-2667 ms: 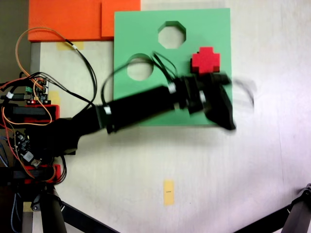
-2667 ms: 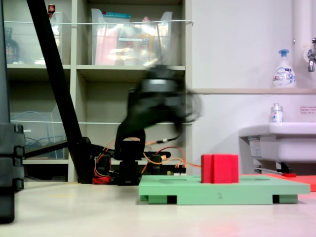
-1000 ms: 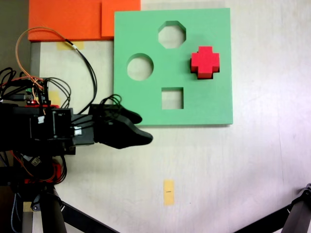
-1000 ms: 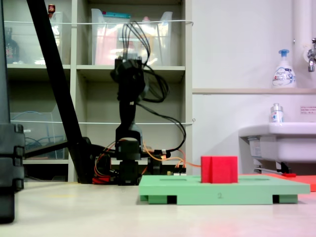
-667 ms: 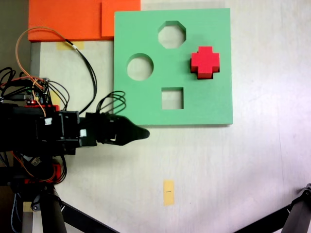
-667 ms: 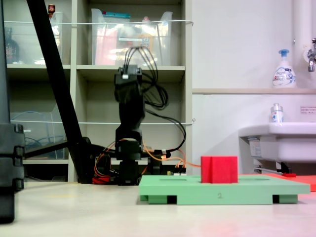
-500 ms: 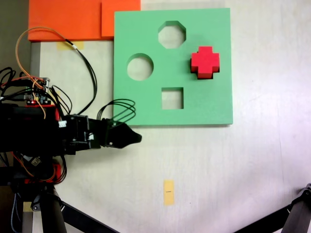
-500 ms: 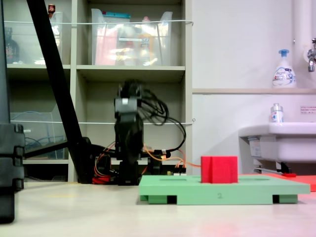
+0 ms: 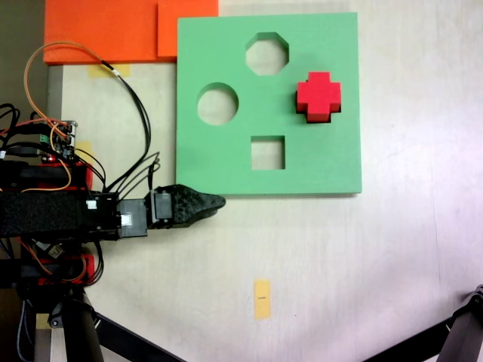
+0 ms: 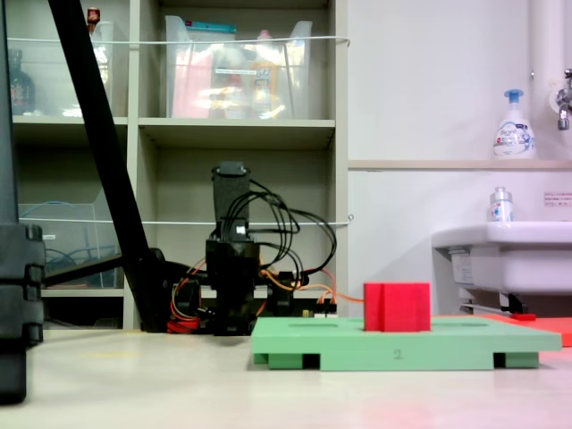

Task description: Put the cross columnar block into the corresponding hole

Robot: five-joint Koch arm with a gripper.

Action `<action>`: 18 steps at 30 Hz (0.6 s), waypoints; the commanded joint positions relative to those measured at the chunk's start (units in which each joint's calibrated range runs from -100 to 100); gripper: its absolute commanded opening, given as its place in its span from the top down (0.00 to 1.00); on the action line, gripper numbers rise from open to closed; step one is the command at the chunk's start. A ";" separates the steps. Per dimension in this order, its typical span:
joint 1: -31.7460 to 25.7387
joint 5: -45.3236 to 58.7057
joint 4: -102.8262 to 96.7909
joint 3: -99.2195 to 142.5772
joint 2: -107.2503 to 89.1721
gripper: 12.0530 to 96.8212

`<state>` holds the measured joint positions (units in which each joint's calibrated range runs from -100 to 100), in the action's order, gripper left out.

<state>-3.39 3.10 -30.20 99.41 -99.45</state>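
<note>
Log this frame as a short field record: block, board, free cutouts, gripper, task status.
block: the red cross block sits in the plus-shaped hole on the right side of the overhead fixed view, standing proud of the board in the side fixed view
board: green foam board, flat on the table
free cutouts: octagonal hole, round hole, square hole
gripper: gripper off the board near its lower left corner, holding nothing; open or shut cannot be told
task status: block appears placed
</note>
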 commanded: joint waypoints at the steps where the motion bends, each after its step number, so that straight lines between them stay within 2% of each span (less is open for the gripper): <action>1: -0.24 0.39 1.46 0.59 -0.55 0.56; 7: 0.15 0.39 24.86 0.59 -0.55 0.55; 18: 0.10 0.29 25.63 0.59 -0.55 0.56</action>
<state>-3.20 3.25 -8.37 99.31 -99.59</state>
